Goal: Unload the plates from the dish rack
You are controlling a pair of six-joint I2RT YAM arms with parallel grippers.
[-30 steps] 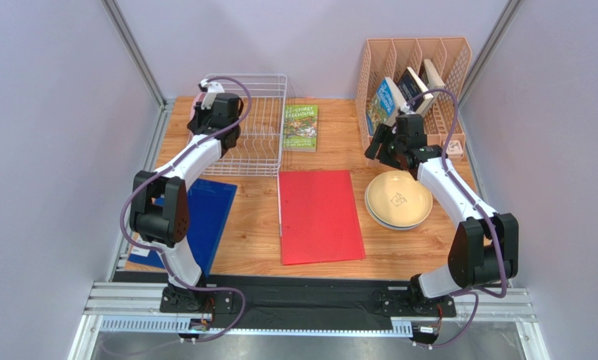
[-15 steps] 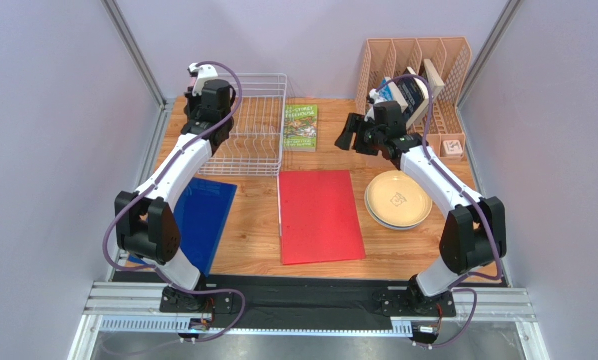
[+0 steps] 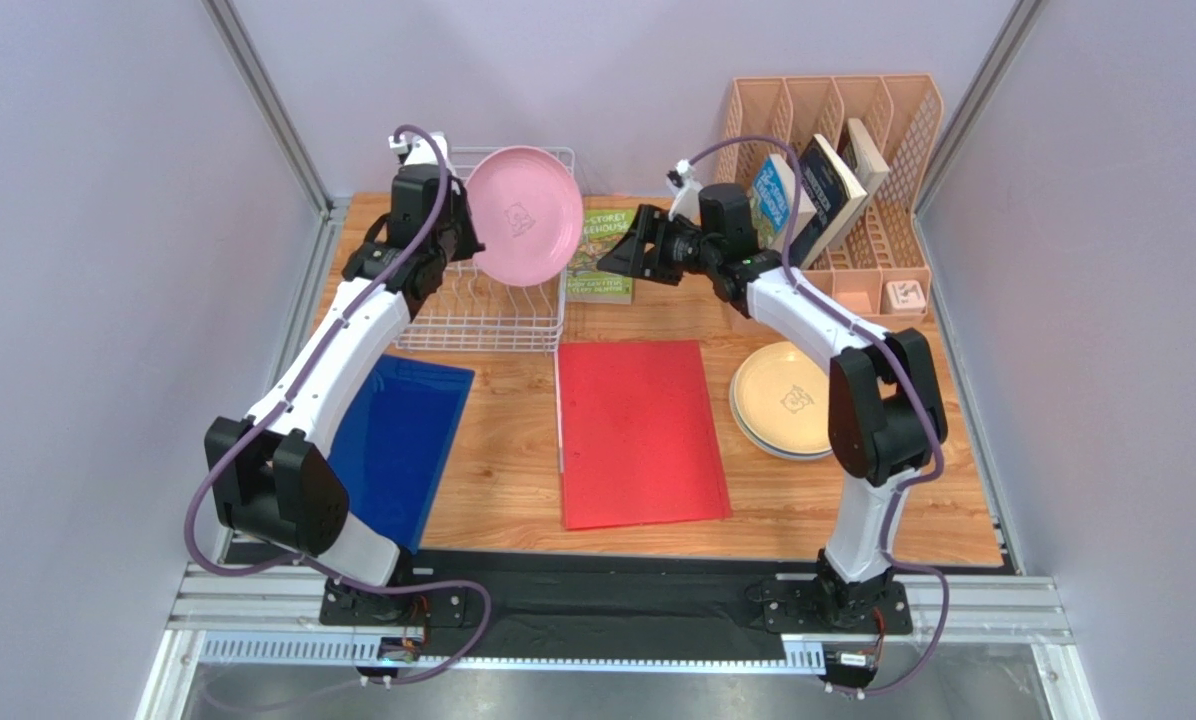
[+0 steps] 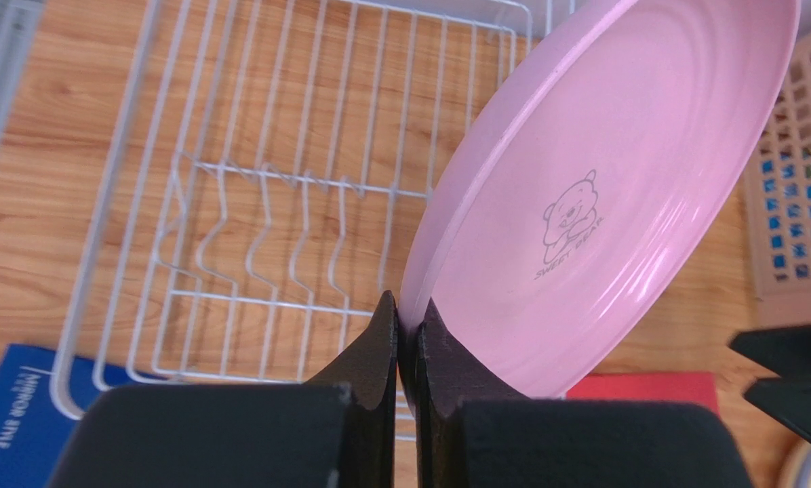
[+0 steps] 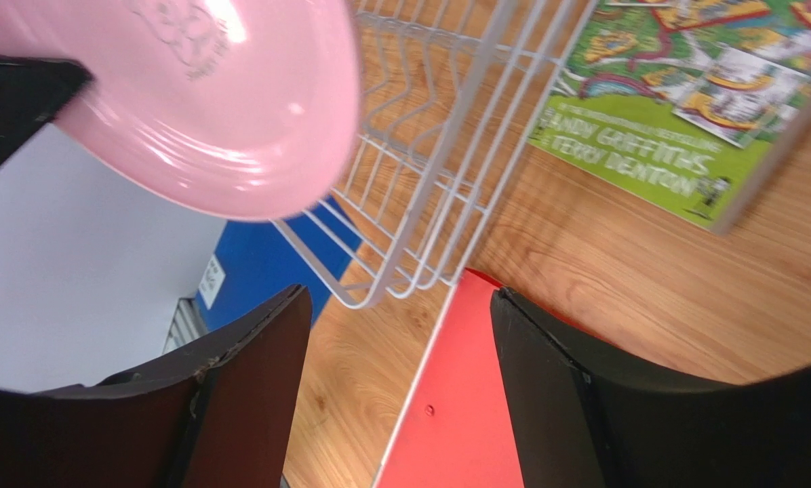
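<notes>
The left gripper is pressed together on the lower rim of the pink plate, pinching the edge between both fingers. The plate is held in the air above the right part of the dish rack, tilted on edge, with its hollow face and small bear mark turned toward the right arm. The white wire rack stands on the wooden surface at the far left, and its thin dividers show below the plate in the left wrist view. The right gripper is spread wide and holds nothing. It points toward the pink plate and is near it but apart from it, hovering over the green book that lies just right of the rack. A stack of plates with a pale yellow one on top rests on the surface at the right, partly hidden by the right arm; the colour of the plate beneath cannot be told. The red folder lies flat in the middle – between this stack and the blue folder at the left. The peach organizer stands at the far right with books in its slots.
</notes>
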